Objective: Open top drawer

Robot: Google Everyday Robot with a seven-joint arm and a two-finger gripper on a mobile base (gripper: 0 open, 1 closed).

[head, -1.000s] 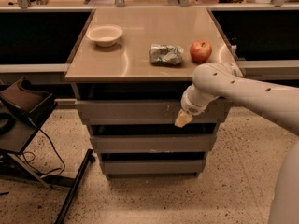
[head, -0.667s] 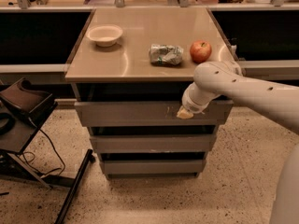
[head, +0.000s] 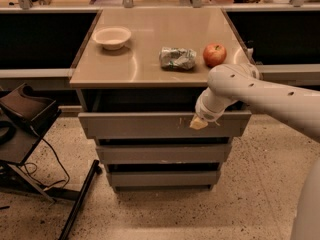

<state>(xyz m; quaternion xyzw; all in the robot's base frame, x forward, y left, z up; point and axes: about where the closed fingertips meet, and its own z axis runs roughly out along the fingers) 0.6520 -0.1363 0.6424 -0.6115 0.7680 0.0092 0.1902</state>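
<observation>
The top drawer [head: 140, 125] is the widest of three grey drawer fronts under the tan counter. It has small pale scratches right of centre and stands pulled out a little, with a dark gap above it. My gripper [head: 198, 123] comes in from the right on a white arm and sits at the top edge of the drawer front, right of centre. Its pale tip touches the front.
On the counter [head: 135, 69] sit a white bowl [head: 112, 36], a crumpled foil bag [head: 177, 58] and a red apple [head: 214, 54]. Two narrower drawer fronts [head: 162, 154] lie below. A black stand with cables [head: 25, 129] is at the left on the speckled floor.
The gripper stayed at the top drawer's front, near its upper edge. The drawer front now stands out farther from the cabinet.
</observation>
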